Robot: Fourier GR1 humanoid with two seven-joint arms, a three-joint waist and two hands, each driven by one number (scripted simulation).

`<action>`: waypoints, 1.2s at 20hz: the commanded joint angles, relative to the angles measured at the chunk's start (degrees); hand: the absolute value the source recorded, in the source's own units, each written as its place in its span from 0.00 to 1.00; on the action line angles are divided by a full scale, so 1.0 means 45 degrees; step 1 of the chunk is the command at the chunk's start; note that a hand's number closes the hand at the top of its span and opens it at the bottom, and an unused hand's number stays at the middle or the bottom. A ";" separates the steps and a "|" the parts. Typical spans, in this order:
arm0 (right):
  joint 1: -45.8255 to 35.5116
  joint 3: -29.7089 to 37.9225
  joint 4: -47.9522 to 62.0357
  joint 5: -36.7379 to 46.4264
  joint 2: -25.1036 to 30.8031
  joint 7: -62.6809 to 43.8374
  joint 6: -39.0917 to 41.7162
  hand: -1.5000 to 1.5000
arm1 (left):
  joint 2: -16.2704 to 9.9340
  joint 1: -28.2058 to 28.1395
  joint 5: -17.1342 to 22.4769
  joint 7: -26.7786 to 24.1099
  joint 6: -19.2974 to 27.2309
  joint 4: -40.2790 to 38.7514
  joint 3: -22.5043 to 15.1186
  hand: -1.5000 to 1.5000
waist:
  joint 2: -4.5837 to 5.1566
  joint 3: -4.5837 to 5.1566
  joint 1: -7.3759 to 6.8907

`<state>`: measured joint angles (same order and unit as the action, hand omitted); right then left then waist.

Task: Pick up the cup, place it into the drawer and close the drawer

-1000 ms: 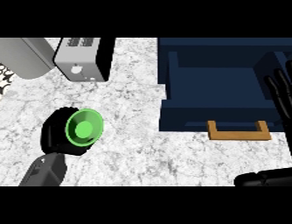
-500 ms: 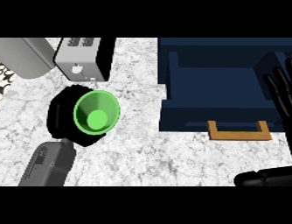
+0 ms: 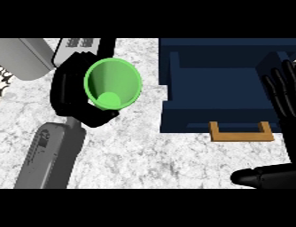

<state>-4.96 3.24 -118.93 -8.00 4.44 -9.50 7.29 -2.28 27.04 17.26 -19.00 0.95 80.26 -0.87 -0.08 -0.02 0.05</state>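
The left hand [image 3: 72, 95] is curled round the green cup [image 3: 113, 84], holding it mouth-up above the marbled tabletop [image 3: 144, 155] at 9 o'clock from the open blue drawer [image 3: 223, 77], while the right hand [image 3: 293, 95] rests unclenched at the drawer's 3 o'clock edge.

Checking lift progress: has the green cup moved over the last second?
Yes. The green cup, held in the left hand, has moved up the view and rightward, toward the open blue drawer, now overlapping the toaster.
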 commanded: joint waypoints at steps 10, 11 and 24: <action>-0.0413 0.0592 0.0051 -0.0658 0.0382 -0.0580 0.0149 0.00 | 0.0326 0.4488 -0.1314 0.1971 0.1838 -0.1892 0.0089 1.00 | 0.0023 0.0004 0.0066; 0.0019 -0.0085 -0.0097 0.0138 0.0134 -0.0115 0.0142 0.00 | 0.0496 0.4729 -0.1155 0.2206 0.3015 -0.1882 -0.1024 1.00 | 0.0017 0.0002 0.0113; -0.0079 0.0438 0.0174 -0.0427 0.0243 0.0041 0.0319 0.00 | 0.0505 0.8162 0.0091 0.1270 0.4366 -0.7000 -0.1712 1.00 | 0.0078 0.0002 0.0365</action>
<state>-5.29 5.95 -117.26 -10.15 6.14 -8.55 9.34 -0.07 58.84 14.56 -11.04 17.36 56.07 -6.83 0.17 -0.03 1.10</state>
